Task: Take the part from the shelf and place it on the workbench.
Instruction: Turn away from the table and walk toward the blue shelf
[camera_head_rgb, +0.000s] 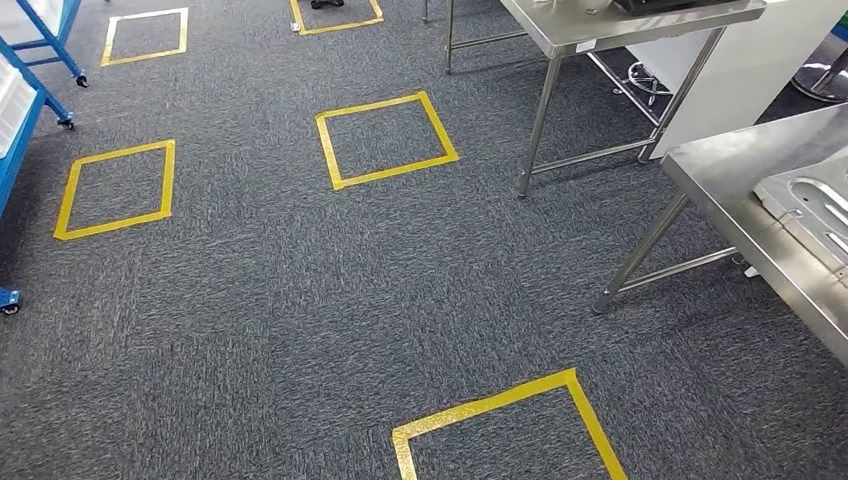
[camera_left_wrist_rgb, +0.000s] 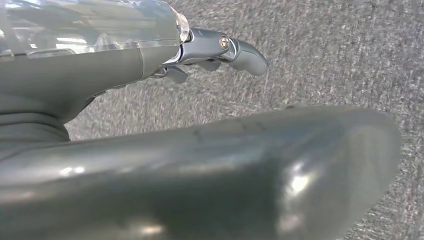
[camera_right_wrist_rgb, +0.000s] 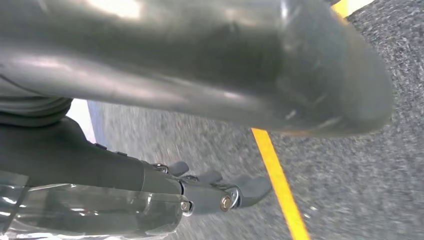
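A stamped grey metal part (camera_head_rgb: 815, 205) lies on the steel workbench (camera_head_rgb: 735, 185) at the right edge of the head view. The blue shelf frame (camera_head_rgb: 22, 115) on castors stands at the far left; white bins on it are partly in sight. My left hand (camera_left_wrist_rgb: 175, 165) hangs over the carpet with its thick thumb apart from the dark fingers (camera_left_wrist_rgb: 240, 52), holding nothing. My right hand (camera_right_wrist_rgb: 175, 65) also hangs over the carpet, its thumb apart from the fingers (camera_right_wrist_rgb: 235, 192), holding nothing.
Grey carpet carries several yellow tape squares, one in the middle (camera_head_rgb: 385, 138) and one near the front (camera_head_rgb: 510, 425). A second steel table (camera_head_rgb: 620, 30) stands at the back right. A yellow tape line (camera_right_wrist_rgb: 277, 180) runs under my right hand.
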